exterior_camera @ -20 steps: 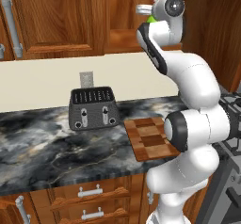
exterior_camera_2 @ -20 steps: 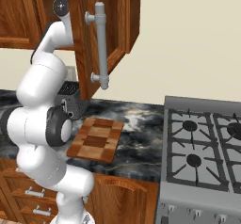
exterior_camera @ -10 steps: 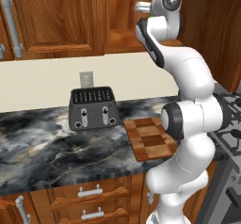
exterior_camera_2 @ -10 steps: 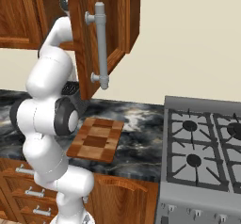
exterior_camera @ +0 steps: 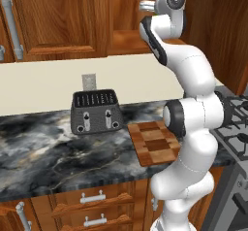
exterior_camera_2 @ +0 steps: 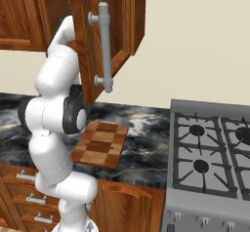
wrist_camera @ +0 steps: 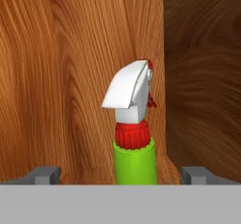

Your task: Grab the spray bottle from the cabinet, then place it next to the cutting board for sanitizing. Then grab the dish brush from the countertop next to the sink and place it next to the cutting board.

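Note:
The spray bottle (wrist_camera: 134, 143) stands upright inside the cabinet (wrist_camera: 70, 77), close in front of the hand: green body, red collar, white head. My gripper (wrist_camera: 121, 175) is open. Its fingertips (wrist_camera: 44, 173) stand wide apart on either side of the bottle's body and do not touch it. In the base views the arm reaches up into the cabinet behind its open door (exterior_camera_2: 93, 41). The cutting board (exterior_camera: 157, 142) (exterior_camera_2: 100, 143) lies flat on the countertop (exterior_camera: 48, 152) beside the arm. The dish brush and the sink are out of view.
A black toaster (exterior_camera: 96, 112) stands left of the board against the wall. The open door's long silver handle (exterior_camera_2: 104, 48) hangs above the board. A gas stove (exterior_camera_2: 210, 148) adjoins the counter on the right. The cabinet's side wall (wrist_camera: 202, 77) is just behind the bottle.
The arm has stretched up and forward, carrying the hand deeper into the cabinet. The green bottle glimpsed beside the hand a second ago is now covered by it in the left base view.

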{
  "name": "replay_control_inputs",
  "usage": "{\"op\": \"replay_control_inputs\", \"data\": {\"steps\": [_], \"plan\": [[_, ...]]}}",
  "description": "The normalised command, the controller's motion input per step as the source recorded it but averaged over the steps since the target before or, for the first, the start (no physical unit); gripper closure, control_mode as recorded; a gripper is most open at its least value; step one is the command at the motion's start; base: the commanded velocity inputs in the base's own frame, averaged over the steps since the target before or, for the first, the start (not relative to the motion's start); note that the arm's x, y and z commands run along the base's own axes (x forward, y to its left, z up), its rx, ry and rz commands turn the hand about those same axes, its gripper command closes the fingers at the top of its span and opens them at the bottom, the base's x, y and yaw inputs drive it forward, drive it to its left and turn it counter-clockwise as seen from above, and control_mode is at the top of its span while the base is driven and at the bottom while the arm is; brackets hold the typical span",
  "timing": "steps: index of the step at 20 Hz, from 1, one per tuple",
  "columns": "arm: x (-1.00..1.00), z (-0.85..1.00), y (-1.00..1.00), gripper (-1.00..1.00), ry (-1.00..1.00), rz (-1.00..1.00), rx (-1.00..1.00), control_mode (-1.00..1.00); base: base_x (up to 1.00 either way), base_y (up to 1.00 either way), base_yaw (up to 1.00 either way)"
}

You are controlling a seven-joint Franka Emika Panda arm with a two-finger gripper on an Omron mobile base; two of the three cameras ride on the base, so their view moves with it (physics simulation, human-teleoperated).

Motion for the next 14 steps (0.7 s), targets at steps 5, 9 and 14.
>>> {"op": "replay_control_inputs", "data": {"steps": [5,9,14], "plan": [[0.16,0.00,0.00,-1.00,0.00,0.00,0.00,-1.00,0.00,0.00,0.00],[0.05,0.00,-0.01,1.00,0.00,0.00,0.00,-1.00,0.00,0.00,0.00],[0.10,0.00,0.00,1.00,0.02,0.00,0.00,-1.00,0.00,0.00,0.00]]}}
